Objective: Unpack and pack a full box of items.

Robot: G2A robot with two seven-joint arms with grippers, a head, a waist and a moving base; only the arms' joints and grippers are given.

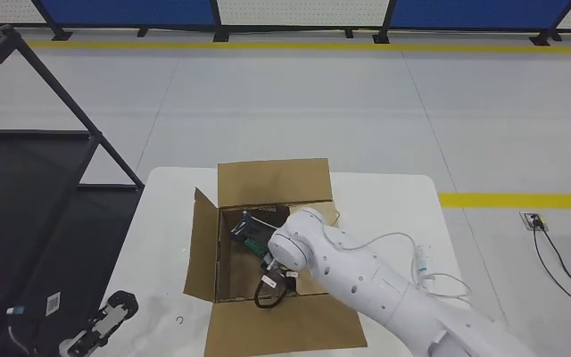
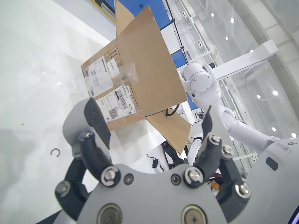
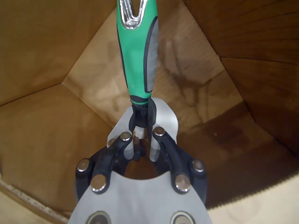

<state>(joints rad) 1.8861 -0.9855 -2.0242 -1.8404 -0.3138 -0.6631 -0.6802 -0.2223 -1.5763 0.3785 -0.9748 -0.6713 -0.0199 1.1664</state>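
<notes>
The left claw (image 2: 150, 115) hung low over the white desk (image 1: 161, 232) with its fingers (image 2: 97, 117) spread apart and nothing between them. Just to the right of that claw, a small C-shaped mark (image 2: 55, 152) lay on the desk surface. Farther to the right and ahead of the left claw, well apart from it, stood the cardboard box (image 1: 268, 183), with its flaps folded outward and shipping labels on the wall facing that claw. The right arm reached down into the open box from the right. Inside the box, the right claw (image 3: 142, 120) was clamped on the dark neck of a tool (image 3: 136, 54). The tool's green and grey handle stuck up from the fingers, away from the box floor, and ended in a chrome loop. Whether that end touched the cardboard could not be told. Brown box walls rose on every side of the right claw.
</notes>
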